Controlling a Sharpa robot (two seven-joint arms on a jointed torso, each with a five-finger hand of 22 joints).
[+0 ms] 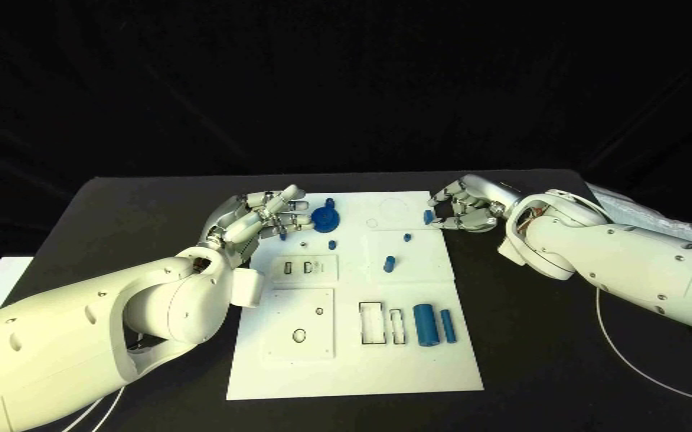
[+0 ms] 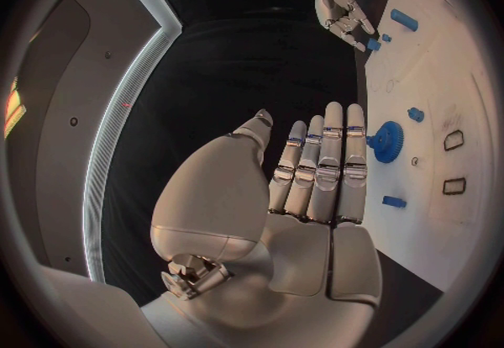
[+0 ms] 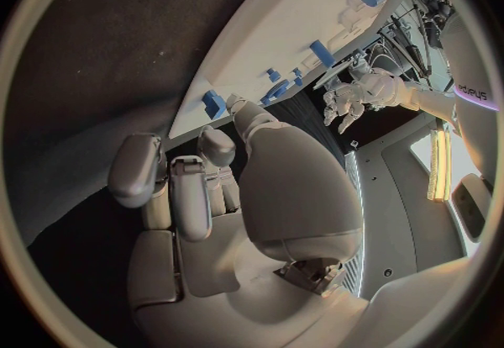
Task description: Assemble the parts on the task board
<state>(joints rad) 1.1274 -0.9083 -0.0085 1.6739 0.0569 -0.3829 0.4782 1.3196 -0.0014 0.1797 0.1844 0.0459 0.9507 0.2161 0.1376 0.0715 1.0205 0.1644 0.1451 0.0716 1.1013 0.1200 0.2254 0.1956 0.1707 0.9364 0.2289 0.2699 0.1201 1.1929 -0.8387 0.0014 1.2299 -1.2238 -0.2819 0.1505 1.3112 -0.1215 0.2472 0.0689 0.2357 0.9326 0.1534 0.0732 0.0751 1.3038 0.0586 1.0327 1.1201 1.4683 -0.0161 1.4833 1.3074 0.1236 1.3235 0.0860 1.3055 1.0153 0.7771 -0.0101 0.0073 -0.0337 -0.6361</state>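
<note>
Black table (image 1: 130, 212) under a dark backdrop, with the white task board (image 1: 353, 372) lying in the middle.

Judged as early in the assembly, with most of the work left. Near the front of the board, two outlined slots (image 1: 382, 324) empty. Just beside them a thick cylinder (image 1: 426, 324) and a thin cylinder (image 1: 449, 325), lying flat and loose, side by side. Toward the far end, a blue gear (image 1: 327, 218) with a stub on top, perhaps already seated, but cannot confirm. Between these, a few short pegs (image 1: 388, 264), not clear if placed or only waiting.

Left hand (image 1: 267, 217) at the far left edge of the board, just beside the gear, fingers (image 2: 331, 155) stretched out straight, palm bare, holding nothing.

Right hand (image 1: 464, 207) at the far right edge, fingers curled toward a small part (image 1: 430, 216) on the board's border. Cannot tell whether pinched or only touched.

As for looks: parts small, blue, smooth and hard-looking, probably plastic. Board flat, white, with thin dark outlines marking the places.
</note>
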